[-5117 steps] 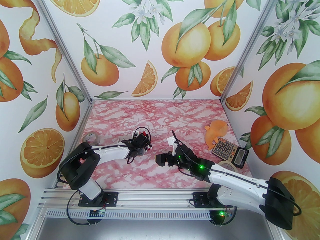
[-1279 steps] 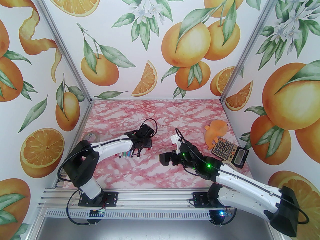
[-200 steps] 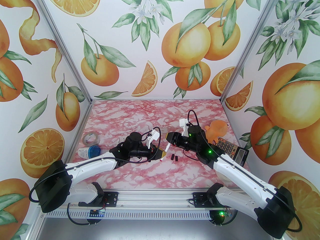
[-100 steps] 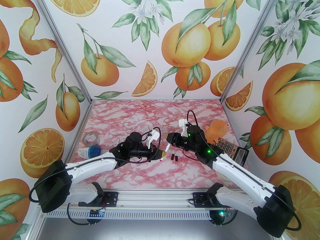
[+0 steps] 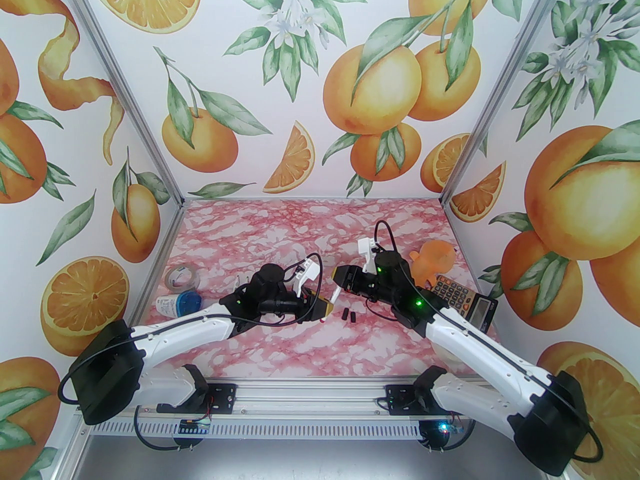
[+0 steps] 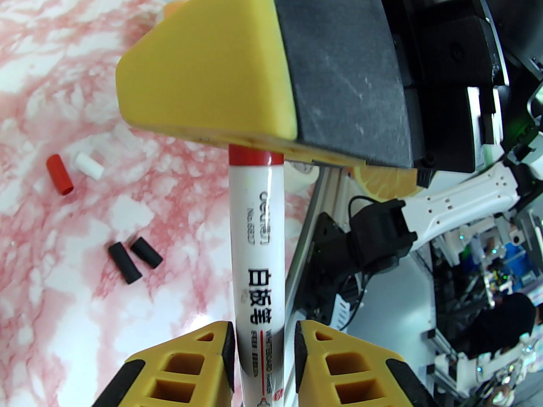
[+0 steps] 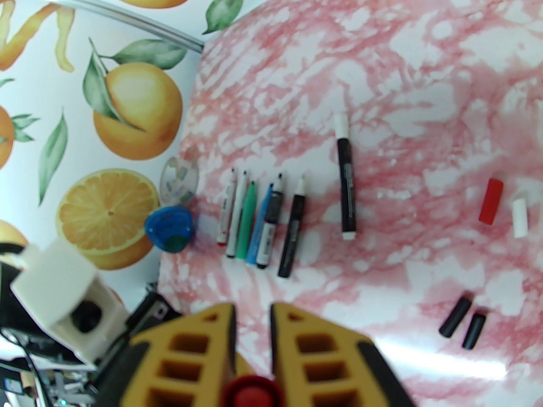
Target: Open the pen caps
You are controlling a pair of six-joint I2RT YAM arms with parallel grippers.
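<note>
The right claw [image 7: 252, 312] is clamped on the red cap [image 6: 250, 157] of a white pen [image 6: 256, 235], aloft over the surface [image 6: 51, 269] between the arms; the left claw [image 6: 265, 329] brackets the barrel with a sliver of gap on one side, so I cannot tell whether it grips; uncapping seems in hand; next, I'd judge, a firm barrel hold and a straight pull apart.
</note>
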